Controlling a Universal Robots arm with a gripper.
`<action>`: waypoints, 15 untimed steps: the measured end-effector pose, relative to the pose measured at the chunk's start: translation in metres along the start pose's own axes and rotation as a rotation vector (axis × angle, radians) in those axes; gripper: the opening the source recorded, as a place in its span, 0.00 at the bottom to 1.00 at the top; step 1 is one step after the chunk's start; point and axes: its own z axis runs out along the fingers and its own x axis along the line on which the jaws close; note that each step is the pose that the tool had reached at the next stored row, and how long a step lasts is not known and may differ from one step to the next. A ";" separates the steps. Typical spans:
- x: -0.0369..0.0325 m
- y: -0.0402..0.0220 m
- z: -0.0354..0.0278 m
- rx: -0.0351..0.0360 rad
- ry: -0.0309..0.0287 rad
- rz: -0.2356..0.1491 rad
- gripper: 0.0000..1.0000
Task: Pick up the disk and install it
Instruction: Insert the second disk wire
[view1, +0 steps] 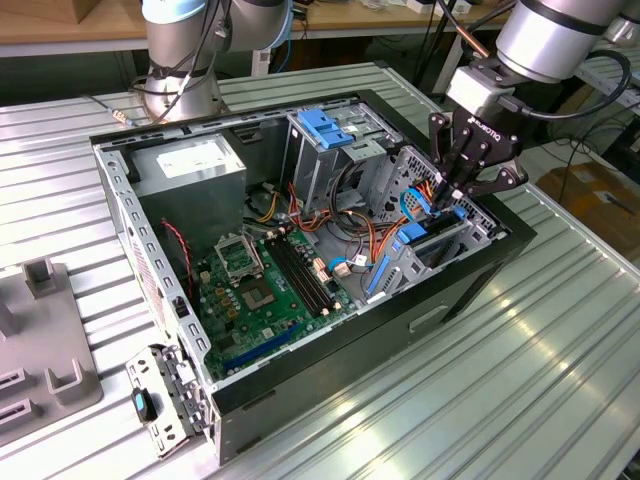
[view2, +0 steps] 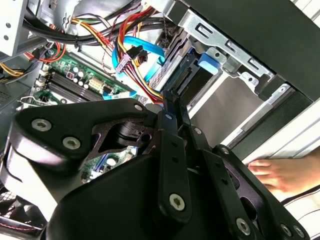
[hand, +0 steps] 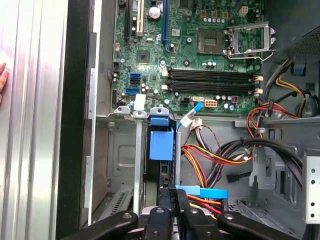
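Observation:
The disk (view1: 440, 238) stands on edge in the drive bay at the open computer case's (view1: 480, 275) end on the exterior view's right. Its blue carrier (hand: 161, 145) sits between the bay's metal walls, and its blue end tab (view2: 207, 62) lies close to the case's front wall. My gripper (view1: 447, 192) hangs just above the bay. Its black fingers (hand: 168, 192) are nearly shut, gripping the disk's upper edge. In the second wrist view the gripper (view2: 170, 97) has its tips a short way from the blue tab.
A tall grey cage with a blue bracket (view1: 325, 125) rises beside the bay. Orange, red and blue cables (hand: 210, 160) crowd next to the disk. The motherboard (view1: 270, 280) covers part of the case floor. A person's hand (view2: 280, 172) rests on the table outside the case. Grey fixtures (view1: 40, 330) stand at the exterior view's left.

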 end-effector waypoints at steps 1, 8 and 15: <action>0.0000 0.0000 0.0000 -0.0006 0.0000 0.000 0.16; 0.0000 0.0000 0.0000 -0.0044 -0.0002 0.000 0.16; 0.0000 0.0000 0.0000 -0.0078 -0.0003 0.000 0.16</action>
